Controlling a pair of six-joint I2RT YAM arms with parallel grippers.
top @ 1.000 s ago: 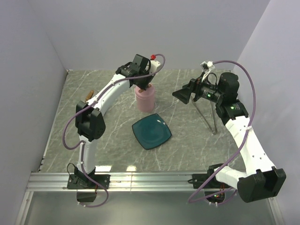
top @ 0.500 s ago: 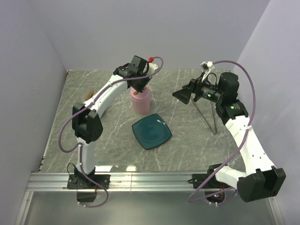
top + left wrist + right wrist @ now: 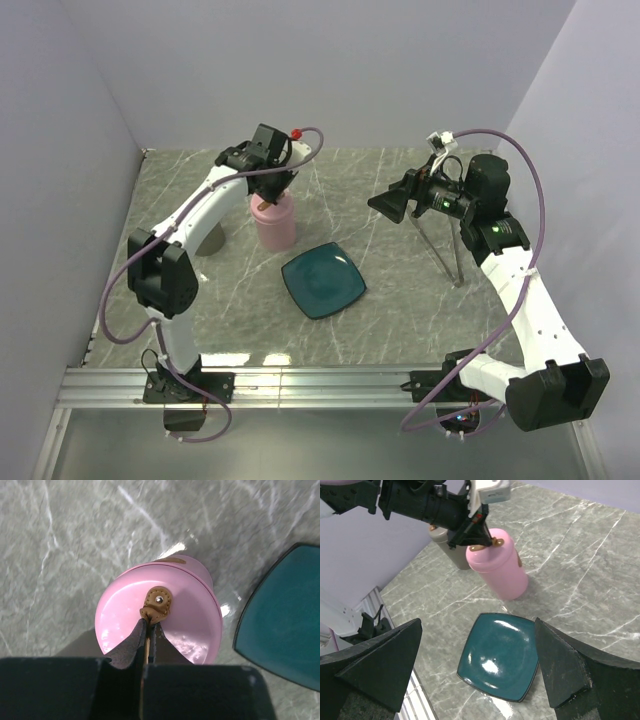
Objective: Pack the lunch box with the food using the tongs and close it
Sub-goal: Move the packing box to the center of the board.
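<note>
Jaws of the left end effector (image 3: 148, 632) pinch the brown tab (image 3: 156, 605) atop the pink lunch box (image 3: 272, 222), near the teal plate (image 3: 323, 280). Likely light, rigid and glossy-walled, so that soft tab seems the surest hold. Right end effector (image 3: 477, 655) is spread wide, empty.

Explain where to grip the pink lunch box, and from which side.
Probably the brown tab on top, pinched from above at a slant. The pink lunch box is a smooth, wide cylinder, while the tab stands up thin. The left gripper is shut on it.
</note>
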